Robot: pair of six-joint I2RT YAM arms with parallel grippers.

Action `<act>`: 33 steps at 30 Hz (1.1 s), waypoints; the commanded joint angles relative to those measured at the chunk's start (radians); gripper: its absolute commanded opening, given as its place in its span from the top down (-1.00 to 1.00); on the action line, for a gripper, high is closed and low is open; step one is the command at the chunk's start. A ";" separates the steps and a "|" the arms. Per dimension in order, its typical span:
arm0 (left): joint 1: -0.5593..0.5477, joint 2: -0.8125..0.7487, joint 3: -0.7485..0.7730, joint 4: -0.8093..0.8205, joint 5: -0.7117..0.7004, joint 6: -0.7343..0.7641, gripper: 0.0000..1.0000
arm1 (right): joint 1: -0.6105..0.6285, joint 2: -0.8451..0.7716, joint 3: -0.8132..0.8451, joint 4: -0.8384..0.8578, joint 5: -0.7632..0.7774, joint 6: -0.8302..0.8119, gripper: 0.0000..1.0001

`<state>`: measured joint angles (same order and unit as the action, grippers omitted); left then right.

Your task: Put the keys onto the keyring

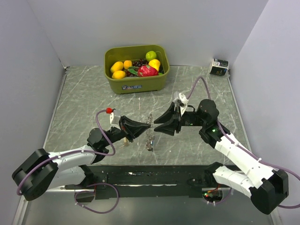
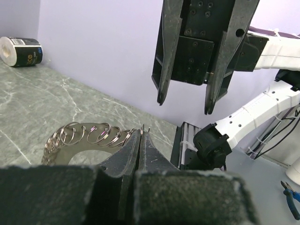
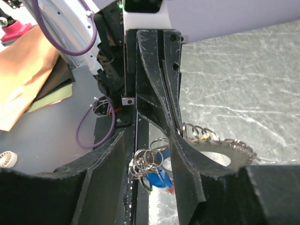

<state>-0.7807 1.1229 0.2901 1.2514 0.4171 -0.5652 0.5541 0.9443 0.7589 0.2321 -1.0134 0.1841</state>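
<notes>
Closed left jaws pinching a wire loop of the keyring [image 3: 149, 158], blue- and red-headed keys [image 3: 158, 179] dangling just beneath their tips, long axes downward, between the half-parted, empty right jaws facing head-on, the latter judged nearer for threading.

Soft, even light is coming from overhead in the top view, keeping the table [image 1: 79, 108] bright and laying only faint shadows across it. In the left wrist view the left gripper [image 2: 140, 133] is sitting too close to the lens and blurring into grainy black, while the keyring [image 2: 89, 136] is catching small bright glints. In the right wrist view the right gripper [image 3: 150, 138] is smearing out of focus along the bottom, and the keys [image 3: 157, 179] are showing dim and soft
</notes>
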 commanded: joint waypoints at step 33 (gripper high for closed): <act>-0.034 -0.041 0.035 0.450 0.012 0.019 0.98 | 0.010 0.088 -0.066 0.190 -0.004 0.126 0.54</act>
<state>-0.8074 1.0988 0.2859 1.2533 0.4065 -0.5430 0.5587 1.0359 0.6983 0.3096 -0.9756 0.2646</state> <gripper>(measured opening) 0.025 0.326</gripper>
